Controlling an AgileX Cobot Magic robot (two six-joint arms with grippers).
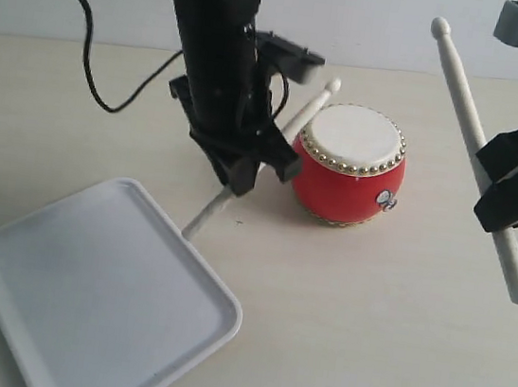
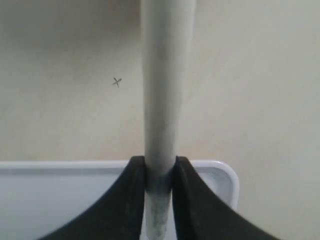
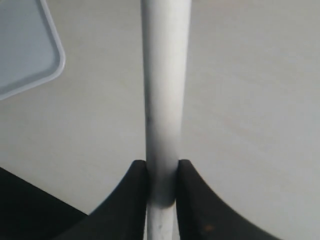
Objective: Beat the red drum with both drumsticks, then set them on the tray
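Exterior view: our left gripper pinches the left stick, its tip just beside the drum (contact unclear), butt by the tray. Our right gripper pinches the right stick, tilted tip-up. The drum stands around the middle of the table, the tray at its front left corner.

left arm is covering the middle of the left drumstick at the left gripper. right gripper is getting cropped by the exterior view's edge. both wrist views are cutting off each stick beyond the jaws; right drumstick is looking blurry there. tray corner farthest from left gripper is running off frame.
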